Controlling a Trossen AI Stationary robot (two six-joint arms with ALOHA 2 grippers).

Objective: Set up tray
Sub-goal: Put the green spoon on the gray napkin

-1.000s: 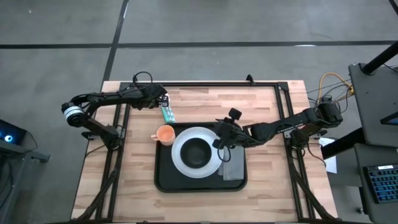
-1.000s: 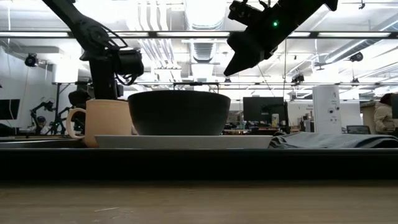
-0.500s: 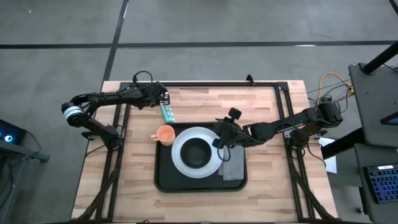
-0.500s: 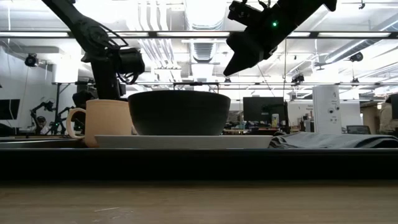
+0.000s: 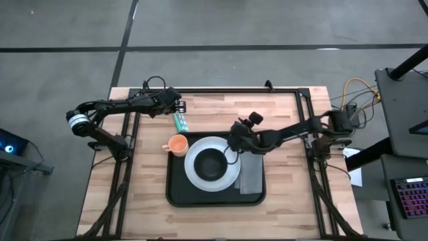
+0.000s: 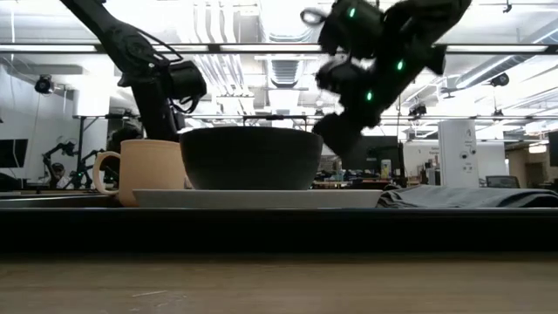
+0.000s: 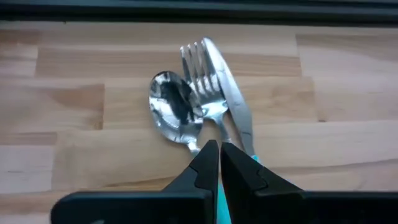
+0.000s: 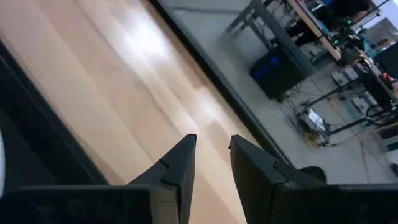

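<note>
Black plastic, the tray (image 5: 175,194) lay at the middle of the wooden surface (image 5: 144,207) in the high view, carrying a white plate (image 5: 192,175) with a dark bowl (image 5: 211,163), a grey napkin (image 5: 252,175) at the right and an orange mug (image 5: 177,143) at its far left corner; the cutlery (image 5: 180,122) lay off the tray, behind the mug, with the left gripper (image 5: 178,107) at its far end and the right gripper (image 5: 235,131) over the tray's far edge beside the plate. Low view: mug (image 6: 144,171), bowl (image 6: 251,158) and plate (image 6: 261,198) stood in a row, the right gripper (image 6: 336,131) raised behind them, holding nothing. Left wrist view: fingers (image 7: 205,169) clenched together, empty, above the handles of a spoon (image 7: 174,114), fork (image 7: 202,87) and knife (image 7: 230,99) bundled tight. Right wrist view: fingers (image 8: 180,165) parted a little, empty, over bare surface. Risk, as judged: with the three pieces touching, a pinch on one might drag or scatter the others, or slip on the thin metal; the right arm, swinging low, might clip bowl or mug.
</note>
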